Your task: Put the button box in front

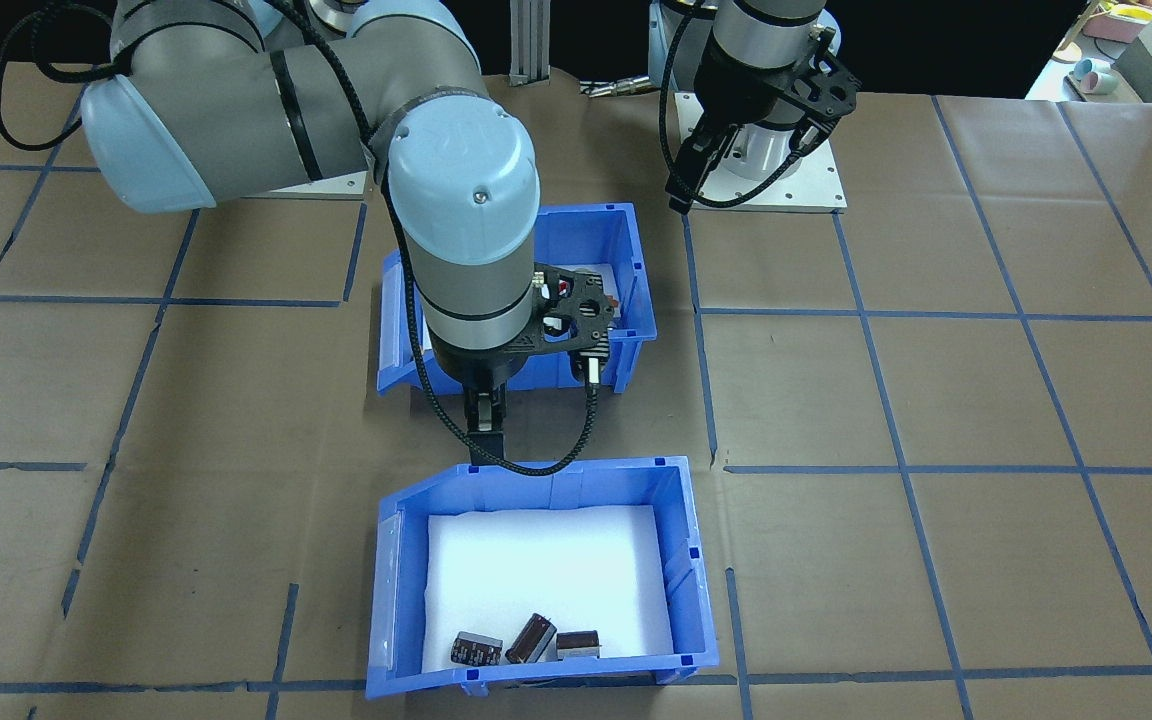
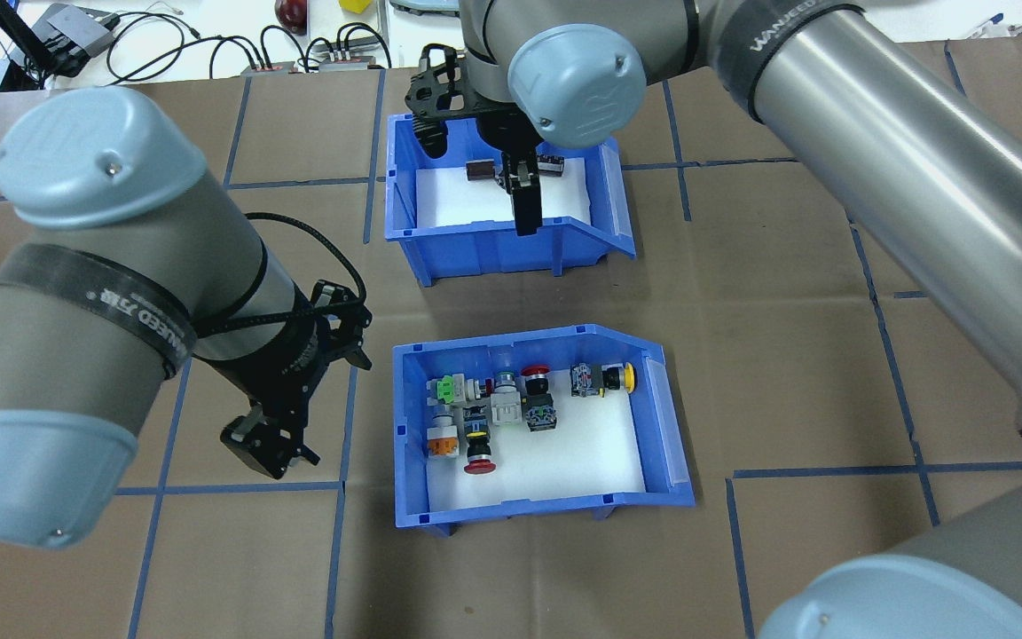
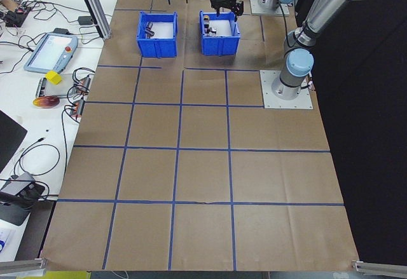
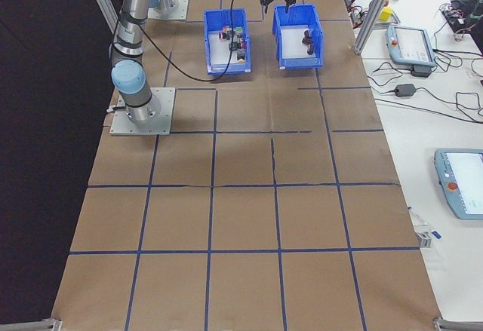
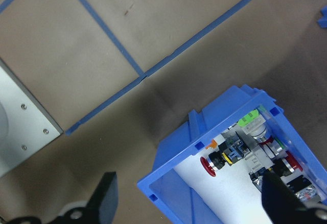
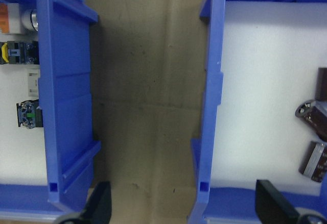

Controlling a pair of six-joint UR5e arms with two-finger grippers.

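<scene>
You see two blue bins on the table [image 2: 786, 355]. In the overhead view the button box [image 2: 546, 497] sits in the lower middle, with red, green, yellow and orange buttons [image 2: 511, 404] on white foam. The other bin [image 2: 493, 244] sits in the upper middle, holding dark cylinders [image 1: 526, 640]. The right gripper [image 2: 524, 200] hangs over that bin's near wall with its fingers spread, one on each side of the wall. The left gripper [image 2: 276, 448] hangs just left of the button box, spread open and holding nothing.
</scene>
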